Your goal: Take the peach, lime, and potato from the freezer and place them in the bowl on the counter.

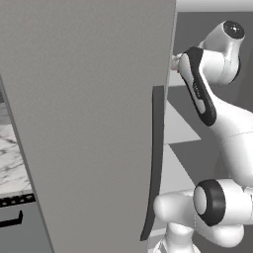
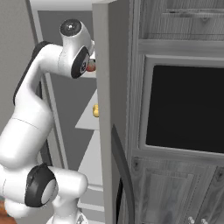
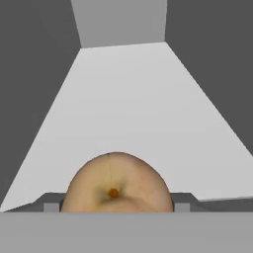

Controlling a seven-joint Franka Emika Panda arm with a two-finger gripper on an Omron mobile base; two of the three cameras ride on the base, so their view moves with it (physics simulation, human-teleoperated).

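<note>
The peach sits between my gripper's fingers, low on a white freezer shelf. The fingers press against both of its sides and the gripper is shut on it. In the right base view the peach shows as a reddish spot beside my hand, at the upper shelf. The freezer's open grey door fills the left of the left base view. A small yellowish object lies on a lower shelf; what it is I cannot tell. The lime and the bowl are out of view.
A grey freezer panel stands just right of my hand. Beyond it are wood-grain cabinets with a dark glass front. A strip of the marble counter shows left of the open door.
</note>
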